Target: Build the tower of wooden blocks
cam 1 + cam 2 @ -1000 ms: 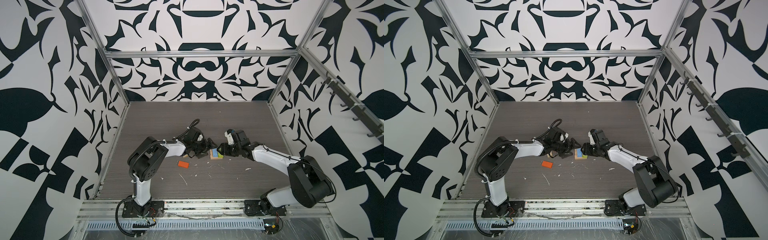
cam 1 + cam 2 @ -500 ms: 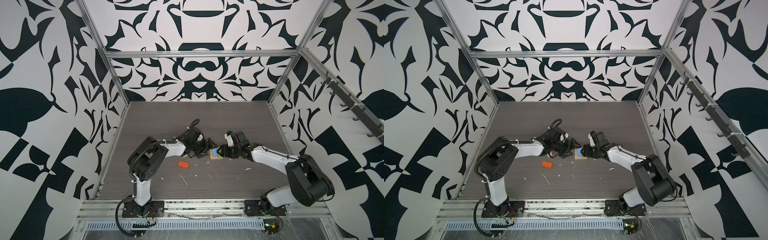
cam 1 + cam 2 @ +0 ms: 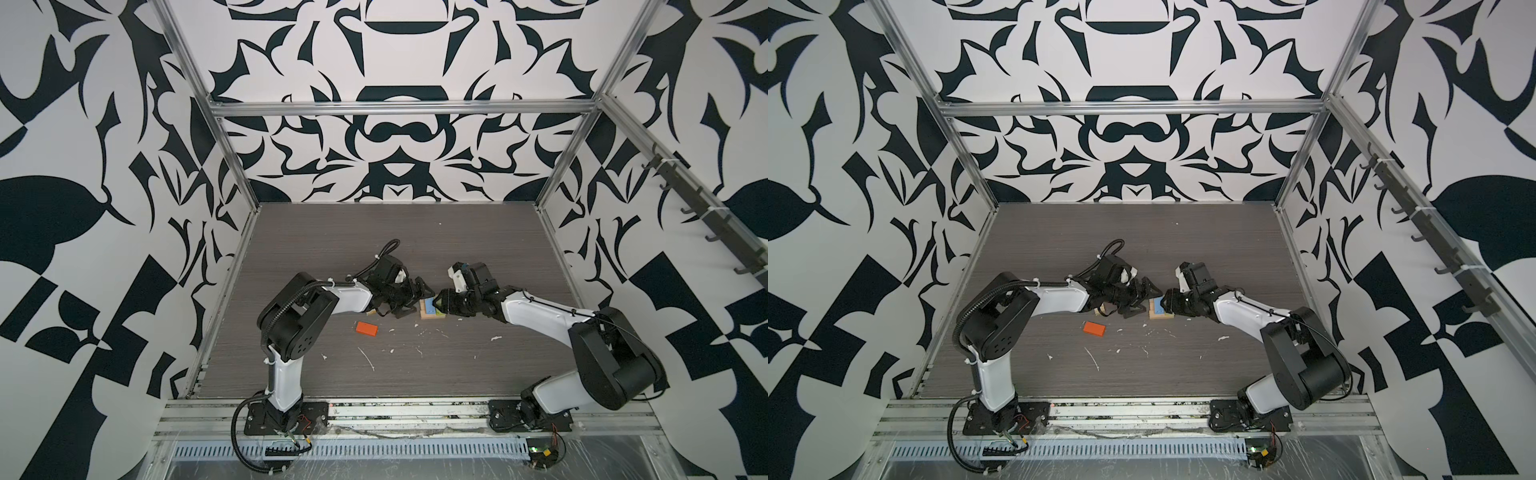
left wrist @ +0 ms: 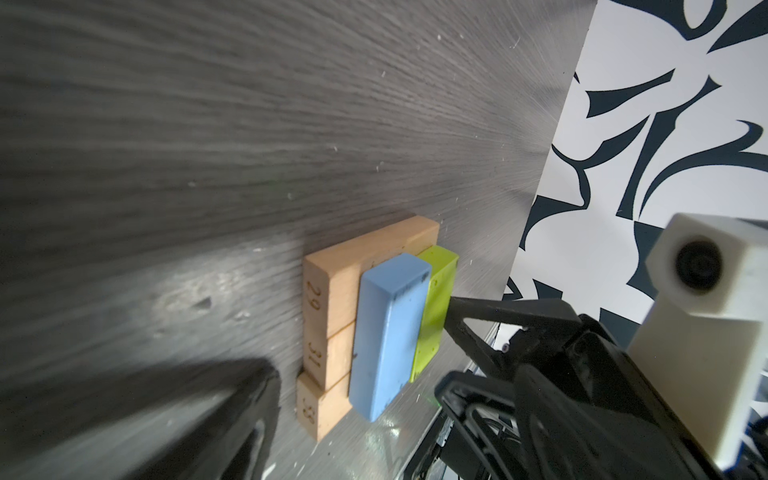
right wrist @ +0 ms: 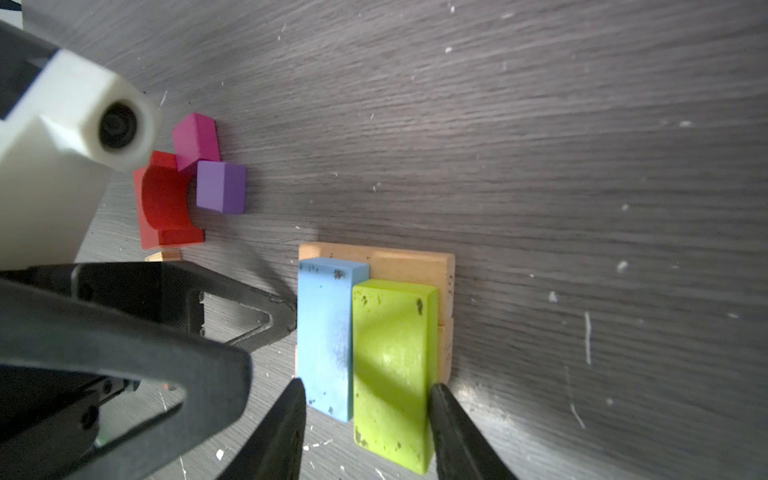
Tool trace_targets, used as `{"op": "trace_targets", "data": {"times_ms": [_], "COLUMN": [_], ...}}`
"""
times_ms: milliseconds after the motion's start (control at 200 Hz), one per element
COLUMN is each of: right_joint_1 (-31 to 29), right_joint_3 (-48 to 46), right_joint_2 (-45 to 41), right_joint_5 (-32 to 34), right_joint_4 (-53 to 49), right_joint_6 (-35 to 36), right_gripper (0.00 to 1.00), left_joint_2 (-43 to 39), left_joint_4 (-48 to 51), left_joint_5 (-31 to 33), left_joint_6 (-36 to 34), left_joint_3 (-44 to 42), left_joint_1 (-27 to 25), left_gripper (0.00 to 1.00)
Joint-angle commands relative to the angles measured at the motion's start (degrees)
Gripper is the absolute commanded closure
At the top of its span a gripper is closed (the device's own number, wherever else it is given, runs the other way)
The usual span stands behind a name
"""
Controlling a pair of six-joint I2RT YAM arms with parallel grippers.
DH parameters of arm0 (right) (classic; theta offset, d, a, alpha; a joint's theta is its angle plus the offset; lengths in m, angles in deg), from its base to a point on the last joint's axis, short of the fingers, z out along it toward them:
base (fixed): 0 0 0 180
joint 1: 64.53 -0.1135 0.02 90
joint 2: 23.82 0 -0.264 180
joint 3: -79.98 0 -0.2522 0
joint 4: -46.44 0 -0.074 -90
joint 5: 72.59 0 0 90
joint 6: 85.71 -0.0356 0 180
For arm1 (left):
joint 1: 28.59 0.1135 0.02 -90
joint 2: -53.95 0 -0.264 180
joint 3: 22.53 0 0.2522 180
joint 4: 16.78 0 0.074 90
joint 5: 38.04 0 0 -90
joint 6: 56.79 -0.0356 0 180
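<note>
The wood block tower is a low stack in both top views (image 3: 429, 311) (image 3: 1158, 309). Tan planks (image 5: 411, 266) lie flat as its base. A blue block (image 5: 326, 332) and a lime block (image 5: 392, 374) lie side by side on them. My right gripper (image 5: 368, 428) is at the lime side of this pair, with no finger against the blue side. My left gripper (image 3: 415, 300) stands open just left of the stack, and its fingertips (image 5: 286, 313) stand clear of the blue block.
An orange block (image 3: 366, 328) lies alone in front of the left arm. A red arch (image 5: 164, 208), a magenta block (image 5: 195, 141) and a purple block (image 5: 220, 187) sit together beside the left gripper. White scraps dot the dark table (image 3: 415, 374).
</note>
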Motion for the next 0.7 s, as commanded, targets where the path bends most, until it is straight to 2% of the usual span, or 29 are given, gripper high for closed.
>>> {"op": "trace_targets", "data": {"times_ms": [0, 695], "right_joint_1": [0.2, 0.2], "right_joint_3": [0.1, -0.1], "right_joint_2": [-0.1, 0.3], "right_joint_5": [-0.7, -1.1], "right_joint_4": [1.5, 2.8], "right_joint_6": [-0.3, -0.5], "right_gripper": [0.47, 0.47], "left_joint_2": [1.1, 1.9], "left_joint_4": [-0.7, -1.3], "left_joint_5": [-0.8, -1.2], "left_joint_6": [0.8, 1.5], "left_joint_3": [0.0, 0.8], "left_joint_1": [-0.3, -0.7], "left_gripper": [0.09, 0.09]}}
